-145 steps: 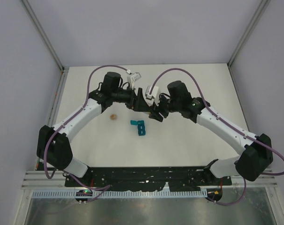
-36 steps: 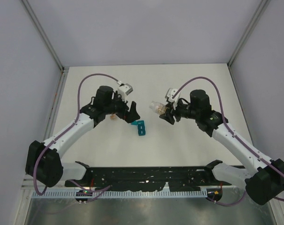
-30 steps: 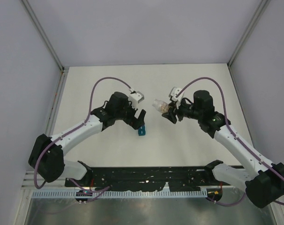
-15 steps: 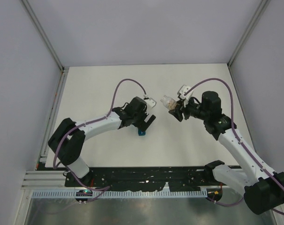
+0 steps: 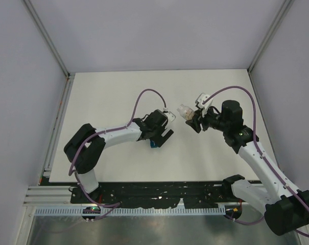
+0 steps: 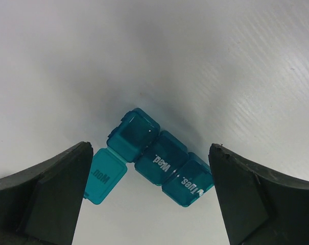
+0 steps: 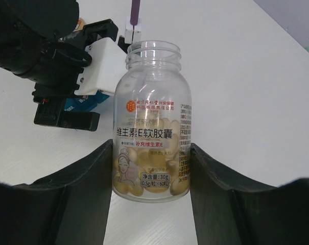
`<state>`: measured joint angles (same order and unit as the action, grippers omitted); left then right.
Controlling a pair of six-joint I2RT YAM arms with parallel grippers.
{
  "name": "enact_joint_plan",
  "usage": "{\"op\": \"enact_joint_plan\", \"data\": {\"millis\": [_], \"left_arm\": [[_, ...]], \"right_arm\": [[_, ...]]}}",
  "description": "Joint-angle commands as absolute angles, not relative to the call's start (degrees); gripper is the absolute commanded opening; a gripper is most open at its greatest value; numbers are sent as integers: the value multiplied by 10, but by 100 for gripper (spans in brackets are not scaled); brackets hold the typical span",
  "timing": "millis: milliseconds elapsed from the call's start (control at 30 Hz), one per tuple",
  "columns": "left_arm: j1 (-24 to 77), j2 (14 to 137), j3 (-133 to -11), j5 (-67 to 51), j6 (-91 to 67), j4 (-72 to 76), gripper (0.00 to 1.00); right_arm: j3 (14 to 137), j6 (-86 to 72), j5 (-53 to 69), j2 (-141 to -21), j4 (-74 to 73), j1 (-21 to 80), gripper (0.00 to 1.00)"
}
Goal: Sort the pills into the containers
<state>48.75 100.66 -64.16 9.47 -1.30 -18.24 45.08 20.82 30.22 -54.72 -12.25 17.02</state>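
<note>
White tabletop [image 5: 108, 92], plain pale grey-lilac walls [image 5: 154, 30] on three sides, metal corner posts [image 5: 47, 38], even soft light

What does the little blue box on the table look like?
The pill box is see-through teal plastic, a short strip of three square cups joined in a row. Two lids are shut and read Wed and Tues. The end lid, marked Mon, is flipped open and lies beside its cup. The box lies flat on the white table. The left hand, wide open, straddles it without seeming to touch it.
</note>
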Motion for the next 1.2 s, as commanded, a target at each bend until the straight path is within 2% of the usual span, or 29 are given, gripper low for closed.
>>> {"op": "enact_joint_plan", "data": {"millis": [0,1167], "left_arm": [[494,1023,-672,126,-11,-200,100],[514,949,-584,178,101,-198,100]], "right_arm": [[454,209,316,-530,-104,166,6],[455,206,337,-548,-111,165,6]]}}
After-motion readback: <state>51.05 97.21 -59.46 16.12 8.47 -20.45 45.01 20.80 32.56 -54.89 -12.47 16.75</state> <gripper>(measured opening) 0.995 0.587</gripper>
